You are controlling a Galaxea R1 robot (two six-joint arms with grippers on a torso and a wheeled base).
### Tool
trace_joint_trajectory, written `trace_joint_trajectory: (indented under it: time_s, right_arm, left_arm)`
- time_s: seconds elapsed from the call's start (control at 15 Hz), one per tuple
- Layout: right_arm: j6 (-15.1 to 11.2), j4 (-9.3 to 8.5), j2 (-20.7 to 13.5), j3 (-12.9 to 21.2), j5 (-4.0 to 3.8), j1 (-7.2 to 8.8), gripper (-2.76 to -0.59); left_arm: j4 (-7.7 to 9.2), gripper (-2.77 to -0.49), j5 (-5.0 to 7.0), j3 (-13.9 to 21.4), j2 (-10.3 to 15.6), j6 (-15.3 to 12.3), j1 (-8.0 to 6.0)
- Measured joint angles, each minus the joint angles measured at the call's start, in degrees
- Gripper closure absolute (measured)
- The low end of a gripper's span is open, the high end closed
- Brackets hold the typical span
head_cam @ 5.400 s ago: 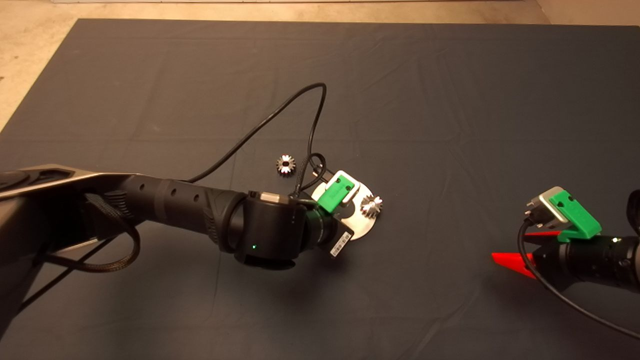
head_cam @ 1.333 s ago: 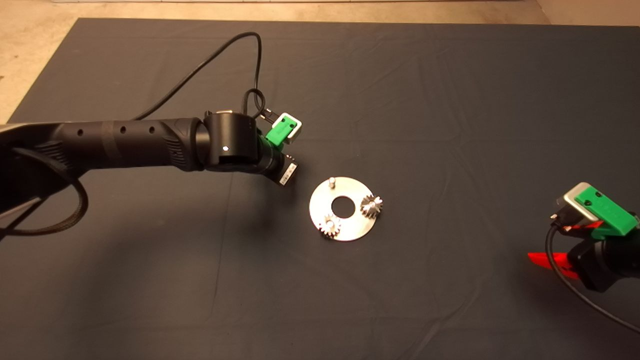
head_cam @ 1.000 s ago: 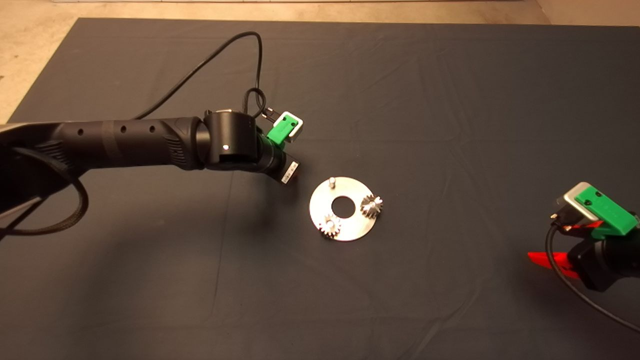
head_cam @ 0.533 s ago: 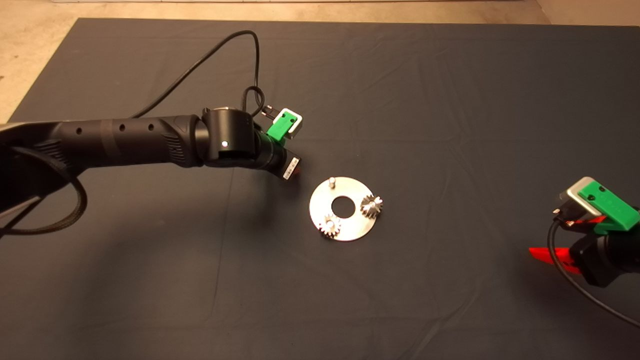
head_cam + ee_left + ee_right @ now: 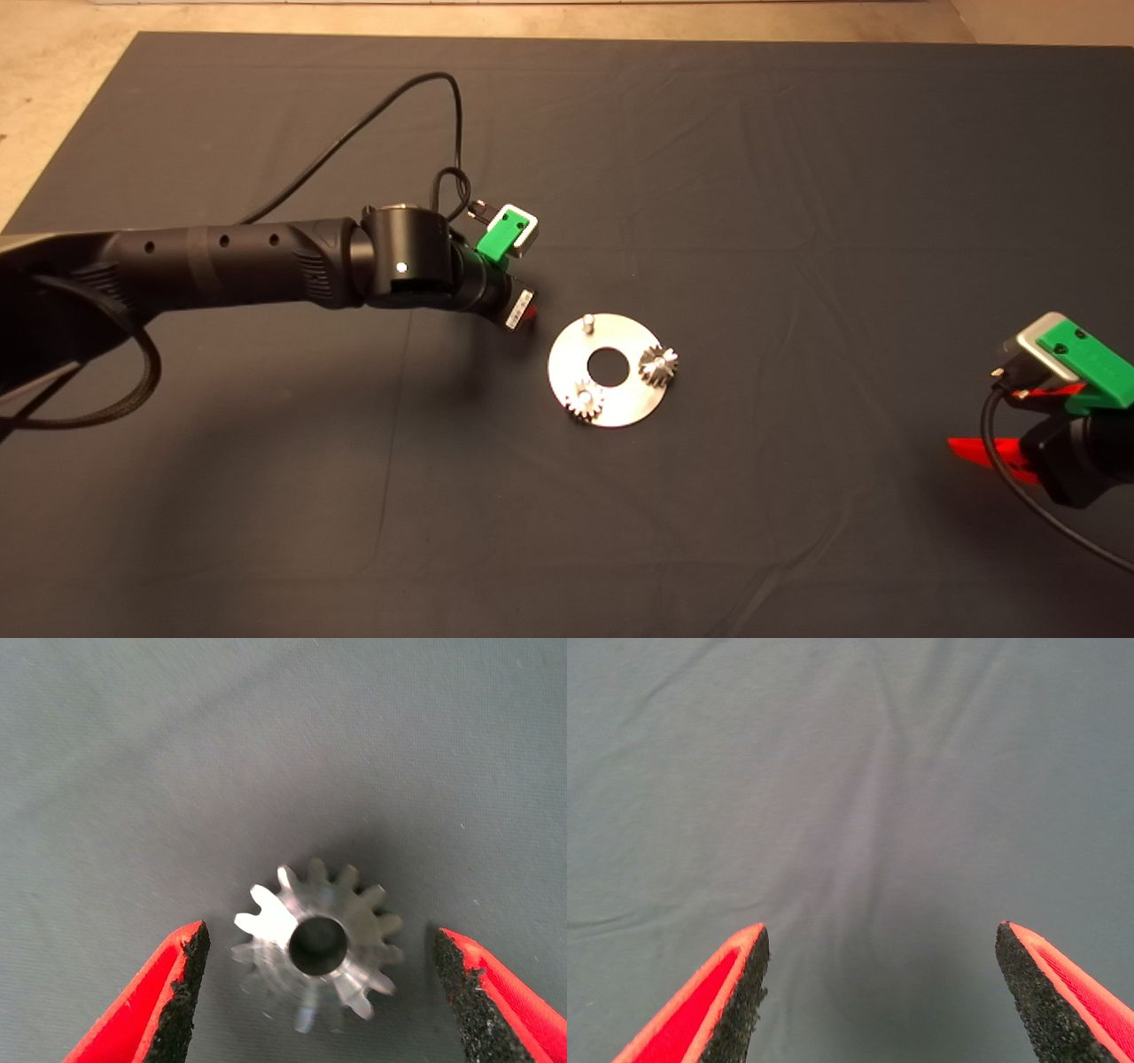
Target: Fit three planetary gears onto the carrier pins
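In the head view the round carrier plate (image 5: 611,409) lies mid-mat. Two planetary gears (image 5: 658,363) (image 5: 585,400) sit on its carrier pins, and the third pin (image 5: 586,323) stands bare. My left gripper (image 5: 524,310) hovers just beyond the plate's far-left side and hides the third gear from this camera. The left wrist view shows that gear (image 5: 314,943) flat on the mat, bore up. It lies between the open fingers (image 5: 168,1001) of the left gripper (image 5: 319,992), which do not touch it. My right gripper (image 5: 983,452) waits open at the lower right.
The left arm's black cable (image 5: 372,124) loops over the mat behind the wrist. In the right wrist view only wrinkled dark mat (image 5: 859,815) lies ahead of the right gripper (image 5: 881,992). Bare floor shows past the mat at the far left.
The left gripper left the plate, where a second gear now sits, and moved over the loose gear. In the last second it crept slightly toward the plate. The right gripper drifted toward the right edge.
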State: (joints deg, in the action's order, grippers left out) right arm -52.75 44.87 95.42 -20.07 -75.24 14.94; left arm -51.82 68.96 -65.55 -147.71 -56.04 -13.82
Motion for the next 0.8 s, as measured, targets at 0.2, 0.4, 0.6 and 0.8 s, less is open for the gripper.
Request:
trace_joint_trajectory:
  time_s: [0.2, 0.4, 0.6, 0.8]
  right_arm:
    - [0.00, -0.06, -0.21, 0.01, 0.04, 0.50, -1.89]
    - [0.00, -0.09, -0.73, 0.04, 0.11, 0.47, -1.89]
    - [0.02, -0.12, -1.48, 0.04, 0.02, 0.47, -1.89]
    - [0.02, -0.12, -1.65, 0.04, 0.13, 0.50, -1.89]
  left_arm:
    - [0.04, -1.75, -0.04, 0.00, -0.06, 0.00, 1.01]
    - [0.01, -1.66, -0.63, 0.00, -0.02, 0.10, 1.12]
    - [0.00, -1.66, -2.26, 0.00, 0.15, 0.20, 1.10]
    - [0.01, -1.53, -2.96, -0.51, 0.24, 0.20, 1.12]
